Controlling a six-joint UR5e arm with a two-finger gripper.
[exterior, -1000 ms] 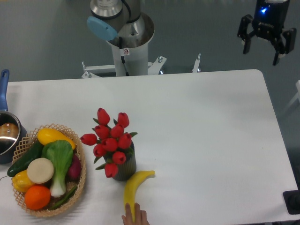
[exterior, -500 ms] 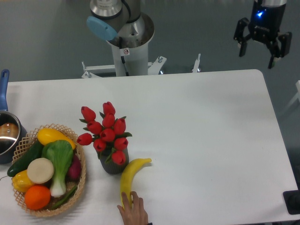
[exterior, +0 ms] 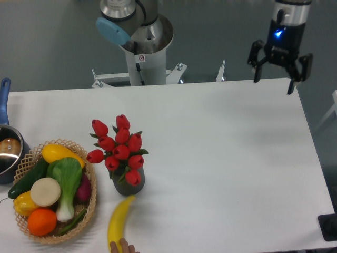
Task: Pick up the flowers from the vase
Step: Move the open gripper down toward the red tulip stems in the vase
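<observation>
The flowers (exterior: 118, 149) stand in the vase (exterior: 128, 184), red buds bunched above its dark mouth, toward the front left part of the tabletop (exterior: 221, 158). The vase is upright, and only its lower front shows beneath the blooms. Just left of it sits a woven basket (exterior: 89, 197) full of produce: a yellow squash, a green cucumber, a bok choy, an orange and a pale round piece among them. Just in front of the vase a banana (exterior: 119, 223) lies slanting toward the front edge, and fingertips of a hand (exterior: 125, 246) touch its lower end right at that edge. At the left edge a pot (exterior: 7, 153) with a blue handle is partly in view. The pincer (exterior: 273, 80) hangs over the back right corner, well apart from the flowers, its fingers spread wide and holding nothing, a blue light glowing on the body above them. The arm's base (exterior: 143, 50) stands behind the back edge.
</observation>
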